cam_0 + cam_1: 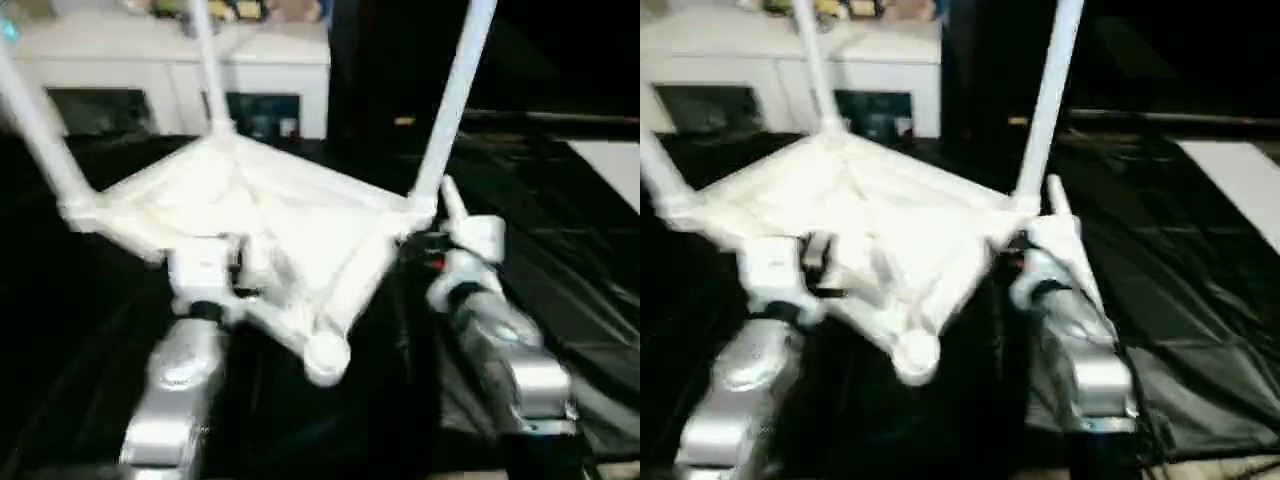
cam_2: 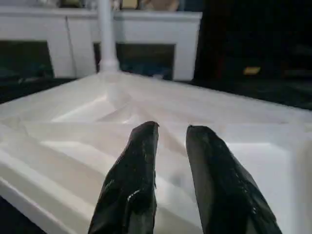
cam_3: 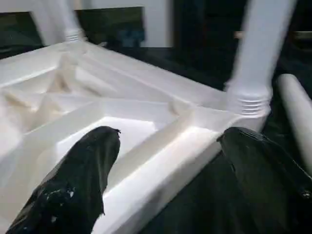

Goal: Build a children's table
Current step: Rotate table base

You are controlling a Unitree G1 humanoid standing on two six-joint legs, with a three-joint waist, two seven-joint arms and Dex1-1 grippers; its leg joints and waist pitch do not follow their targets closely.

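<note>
Three legs [image 1: 455,100] stand up from one upturned tabletop [image 1: 270,225] at frame centre: probably light, stiff, slippery plastic, best gripped by its rim; right gripper [image 3: 168,161] jaws wide astride rim, left gripper [image 2: 170,170] jaws narrowly parted, empty.

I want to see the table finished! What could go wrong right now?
1. The right tool is open around the rim of the upside-down white plastic tabletop, not squeezing it, so the top might slip.
2. Three long white round legs stand up high. A bump could swing them towards the white cabinet.
3. The near round corner socket is empty, and a loose white leg lying beside the top could roll off.
</note>
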